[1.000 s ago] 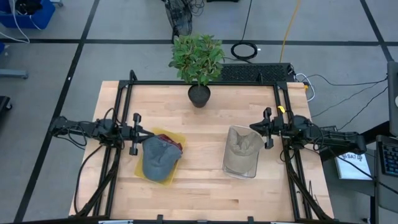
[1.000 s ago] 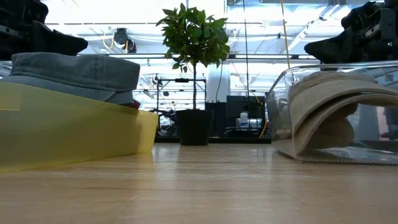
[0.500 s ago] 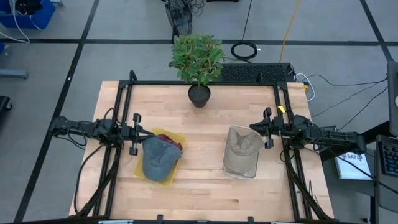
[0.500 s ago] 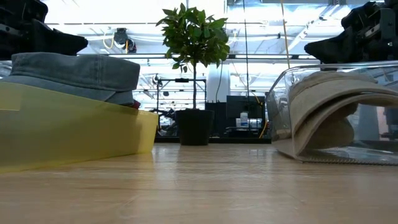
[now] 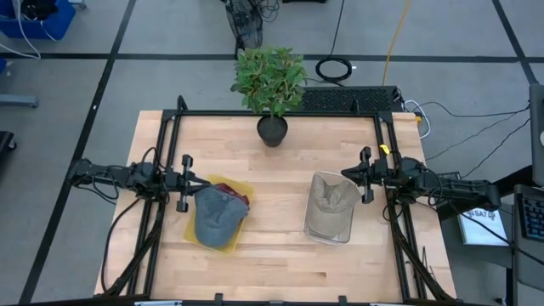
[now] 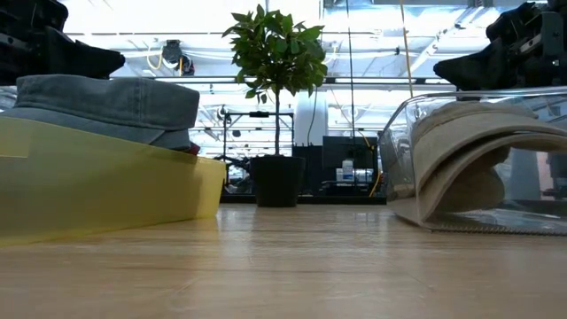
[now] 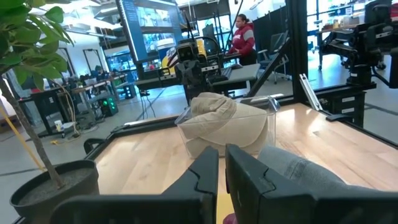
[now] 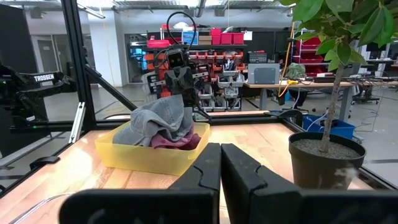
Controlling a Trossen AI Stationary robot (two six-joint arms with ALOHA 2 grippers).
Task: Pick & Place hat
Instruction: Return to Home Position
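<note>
A grey-blue cap (image 5: 218, 218) lies on top of a yellow bin (image 5: 240, 189) left of the table's middle, with a dark red cloth (image 8: 177, 140) under it. A beige hat (image 5: 333, 197) sits inside a clear plastic bin (image 5: 328, 229) on the right. My left gripper (image 5: 189, 182) hovers shut at the yellow bin's left edge, touching nothing. My right gripper (image 5: 360, 177) hovers shut at the clear bin's right side, also free. In the left wrist view the grey cap (image 7: 298, 171) shows just past the fingers.
A potted plant (image 5: 271, 85) stands at the far middle of the table. Black frame rails (image 5: 280, 113) run along the far, left and right edges. Bare wood lies between the two bins and along the near edge. A person (image 7: 241, 38) stands in the room beyond.
</note>
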